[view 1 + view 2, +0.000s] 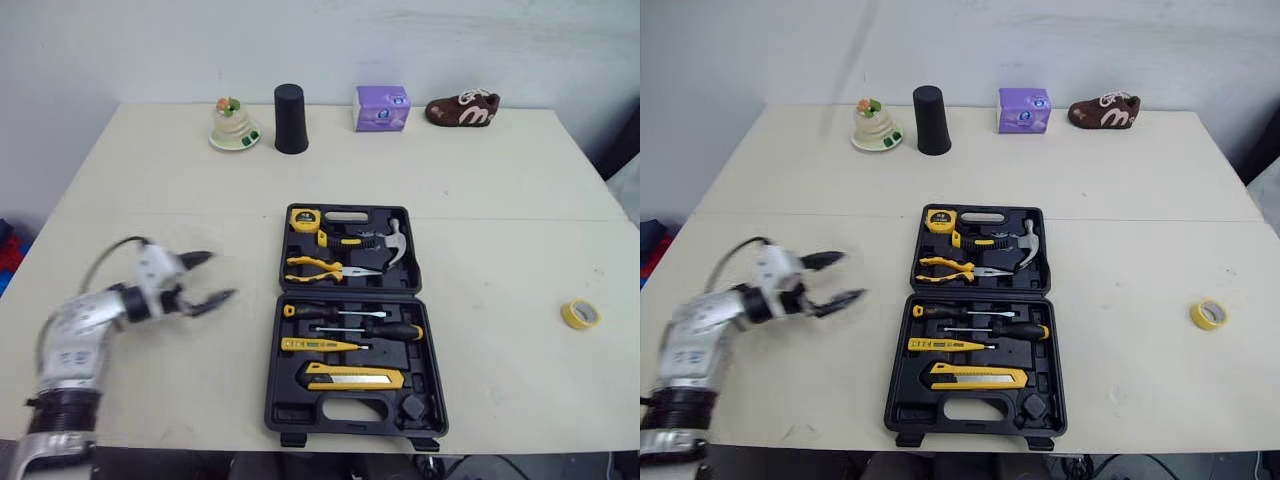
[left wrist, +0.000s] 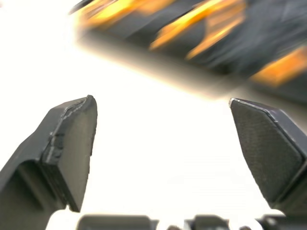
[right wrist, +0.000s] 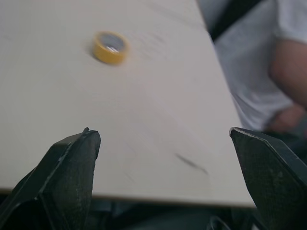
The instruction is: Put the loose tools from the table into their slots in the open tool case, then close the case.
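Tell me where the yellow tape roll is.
In the eye views the tape roll lies on the table, on the robot's right, alone, well right of the open case and near the table's right edge.

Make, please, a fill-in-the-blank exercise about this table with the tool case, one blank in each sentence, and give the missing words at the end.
1. The roll of tape lying loose on the table is ____ in colour.
2. The left end effector is beside the tool case with its fingers ____.
3. At the far edge, the black cup stands between the toy cake and the purple ____.
Missing words: yellow; open; box.
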`<state>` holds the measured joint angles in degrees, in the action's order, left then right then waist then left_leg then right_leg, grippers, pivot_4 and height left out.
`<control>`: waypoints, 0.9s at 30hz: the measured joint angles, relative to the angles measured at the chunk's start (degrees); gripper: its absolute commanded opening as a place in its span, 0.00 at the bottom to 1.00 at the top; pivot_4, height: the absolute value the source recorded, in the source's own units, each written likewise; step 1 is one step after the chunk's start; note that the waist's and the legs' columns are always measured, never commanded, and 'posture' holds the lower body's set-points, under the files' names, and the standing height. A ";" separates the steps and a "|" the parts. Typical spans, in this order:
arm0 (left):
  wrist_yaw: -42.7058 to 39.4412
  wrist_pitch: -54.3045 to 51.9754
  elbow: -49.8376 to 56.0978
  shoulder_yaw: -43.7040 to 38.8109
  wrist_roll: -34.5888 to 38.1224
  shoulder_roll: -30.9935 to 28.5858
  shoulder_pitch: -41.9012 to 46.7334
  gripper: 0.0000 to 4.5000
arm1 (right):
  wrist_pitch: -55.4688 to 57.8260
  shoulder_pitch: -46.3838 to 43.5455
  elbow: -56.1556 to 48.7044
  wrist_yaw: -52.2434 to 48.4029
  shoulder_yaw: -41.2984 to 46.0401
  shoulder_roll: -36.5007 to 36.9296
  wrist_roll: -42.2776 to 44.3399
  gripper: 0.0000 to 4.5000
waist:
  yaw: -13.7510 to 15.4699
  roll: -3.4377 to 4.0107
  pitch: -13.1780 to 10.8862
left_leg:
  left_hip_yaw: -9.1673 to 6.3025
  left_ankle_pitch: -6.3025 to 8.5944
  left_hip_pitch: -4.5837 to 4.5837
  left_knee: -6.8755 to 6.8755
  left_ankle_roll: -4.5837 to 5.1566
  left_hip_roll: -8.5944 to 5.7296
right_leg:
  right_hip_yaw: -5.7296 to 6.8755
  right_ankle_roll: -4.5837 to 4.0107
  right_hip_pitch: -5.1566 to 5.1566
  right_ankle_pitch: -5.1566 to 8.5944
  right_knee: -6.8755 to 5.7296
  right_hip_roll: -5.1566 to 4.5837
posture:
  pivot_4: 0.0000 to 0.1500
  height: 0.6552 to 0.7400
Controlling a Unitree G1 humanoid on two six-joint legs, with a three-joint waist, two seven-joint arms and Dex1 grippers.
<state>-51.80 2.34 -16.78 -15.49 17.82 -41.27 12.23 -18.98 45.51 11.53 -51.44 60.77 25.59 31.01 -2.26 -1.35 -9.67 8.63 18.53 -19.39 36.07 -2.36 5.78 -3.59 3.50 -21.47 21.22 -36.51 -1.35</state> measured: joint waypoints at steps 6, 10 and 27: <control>8.29 4.39 -14.49 -13.07 -0.52 -6.48 -7.19 0.97 | -4.95 -1.44 13.29 9.36 3.56 -0.12 -0.66 1.00 | -0.90 -0.03 -0.01 | 0.02 0.09 0.06 -0.10 -0.14 0.02 | 0.06 0.04 0.00 0.18 -0.04 -0.06 | 1.00 1.00; 13.72 6.37 -20.30 -18.43 -0.46 -7.67 -8.49 0.97 | -6.10 -3.91 15.93 12.29 3.50 0.61 -0.58 1.00 | -1.14 -0.15 0.08 | 0.03 0.30 0.16 -0.07 -0.05 -0.09 | 0.07 0.16 0.14 0.11 -0.07 -0.23 | 1.00 1.00; 8.10 -6.43 9.21 -6.01 6.15 1.35 -5.62 0.97 | 17.78 -5.52 -5.13 11.49 -6.60 15.86 1.05 1.00 | -0.99 -0.01 0.26 | 0.04 -0.28 0.14 0.01 -0.12 -0.21 | -0.01 0.42 0.14 -0.04 -0.39 -0.14 | 1.00 1.00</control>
<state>-43.71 -4.08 -7.57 -21.51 23.98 -39.93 6.62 -1.20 40.00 6.39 -39.96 54.17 41.45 32.06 -3.25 -1.36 -9.42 8.67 18.26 -19.26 36.08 -2.47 5.57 -3.61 3.92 -21.34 21.19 -36.90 -1.49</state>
